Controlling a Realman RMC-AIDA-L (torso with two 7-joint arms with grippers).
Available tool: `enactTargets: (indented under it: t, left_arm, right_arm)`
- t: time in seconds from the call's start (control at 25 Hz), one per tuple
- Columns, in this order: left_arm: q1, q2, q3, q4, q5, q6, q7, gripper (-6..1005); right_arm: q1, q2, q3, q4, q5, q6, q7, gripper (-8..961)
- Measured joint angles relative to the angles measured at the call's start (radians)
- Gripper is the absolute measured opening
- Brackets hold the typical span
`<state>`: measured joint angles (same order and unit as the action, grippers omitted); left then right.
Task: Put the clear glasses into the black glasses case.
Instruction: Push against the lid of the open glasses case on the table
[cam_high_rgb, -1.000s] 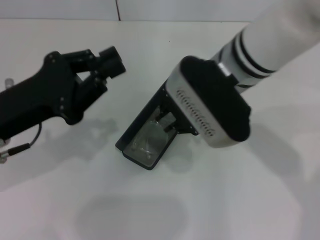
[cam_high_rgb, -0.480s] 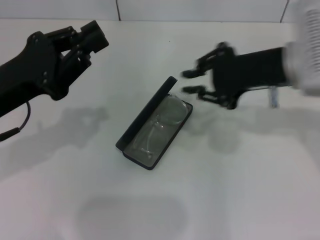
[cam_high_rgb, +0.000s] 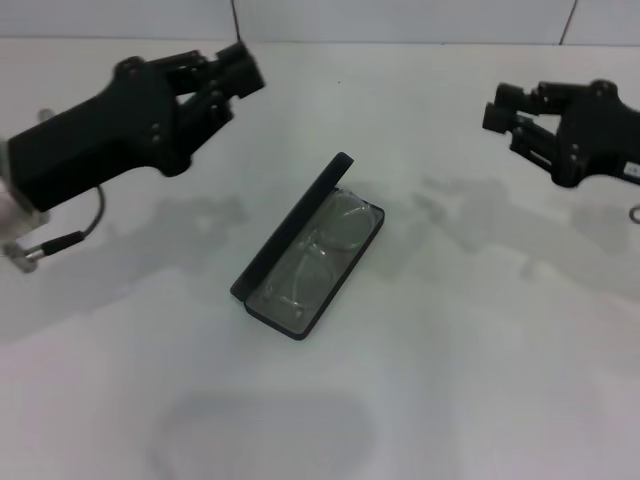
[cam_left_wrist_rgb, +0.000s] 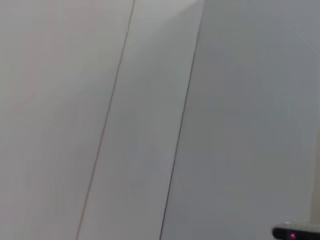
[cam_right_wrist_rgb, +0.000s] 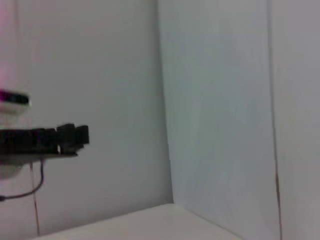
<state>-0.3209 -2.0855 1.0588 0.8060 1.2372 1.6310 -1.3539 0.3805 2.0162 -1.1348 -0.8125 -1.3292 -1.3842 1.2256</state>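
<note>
The black glasses case lies open at the table's middle, its lid standing up along the left side. The clear glasses rest inside on the grey lining, folded and nearly see-through. My right gripper hangs open at the far right, well away from the case and holding nothing. Up at the back left, my left gripper is shut and empty, above and apart from the case. The right wrist view catches the left arm far off against a wall.
The white table spreads around the case on all sides. A cable trails from the left arm at the left edge. Both wrist views face pale wall panels.
My right arm pulled off the case and swung back to the far right, leaving the glasses lying inside. The left arm shifted a little to the right.
</note>
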Motion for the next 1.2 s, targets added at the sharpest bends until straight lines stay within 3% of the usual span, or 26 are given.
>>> enactTargets:
  t: [0.04, 0.2, 0.32, 0.6, 0.96, 1.2]
  left_arm:
    - [-0.022, 0.001, -0.001, -0.021, 0.010, -0.009, 0.000, 142]
    - [-0.064, 0.001, -0.007, -0.056, 0.044, -0.049, 0.002, 142]
    - [-0.070, -0.002, -0.004, -0.057, 0.050, -0.065, 0.008, 142]
    - [-0.076, -0.001, 0.000, -0.059, 0.092, -0.125, 0.009, 142]
    - [-0.124, 0.000, 0.003, -0.144, 0.122, -0.205, 0.026, 142]
    - [-0.153, -0.002, 0.003, -0.167, 0.159, -0.251, 0.038, 142]
  right_arm:
    - [0.010, 0.000, 0.024, 0.082, 0.010, -0.016, -0.003, 270]
    - [0.011, 0.001, 0.030, 0.142, 0.036, 0.018, -0.005, 279]
    - [0.021, 0.002, 0.029, 0.232, 0.073, 0.085, -0.041, 285]
    - [0.090, 0.009, 0.025, 0.368, 0.076, 0.099, -0.117, 300]
    - [0.182, 0.012, -0.014, 0.465, 0.102, 0.188, -0.140, 320]
    - [0.192, 0.012, -0.036, 0.470, 0.104, 0.160, -0.174, 332]
